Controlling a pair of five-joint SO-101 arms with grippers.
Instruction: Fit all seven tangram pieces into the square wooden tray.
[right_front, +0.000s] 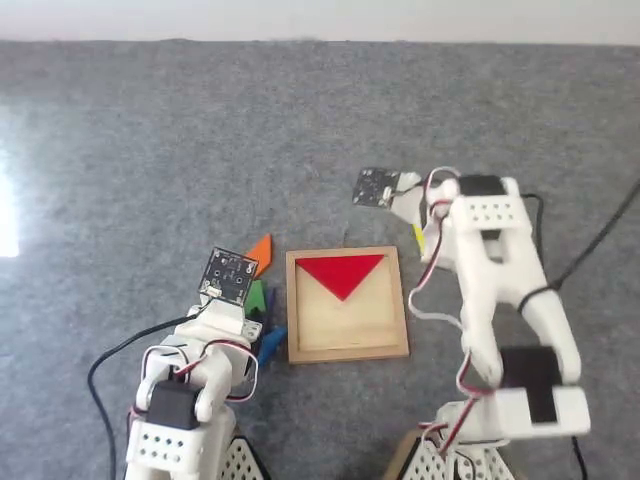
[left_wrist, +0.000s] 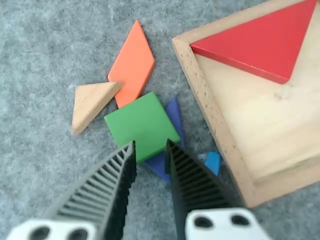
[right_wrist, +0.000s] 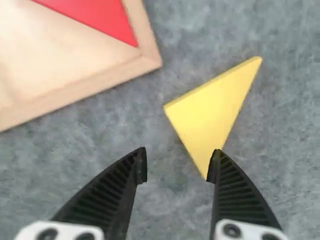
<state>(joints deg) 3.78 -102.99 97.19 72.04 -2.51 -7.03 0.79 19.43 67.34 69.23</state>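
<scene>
The left arm stands off the near left corner of the tray, its wrist bent down beside the tray's left edge. The left gripper points downward with its jaws a narrow gap apart (tips nearly parallel). The right arm stretches along the tray's right side, and the right gripper hangs beyond the far right corner, jaws spread wide.

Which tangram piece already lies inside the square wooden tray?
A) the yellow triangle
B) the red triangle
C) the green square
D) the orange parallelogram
B: the large red triangle lies flat inside the square wooden tray, with its long side along the tray's far rim.
</scene>
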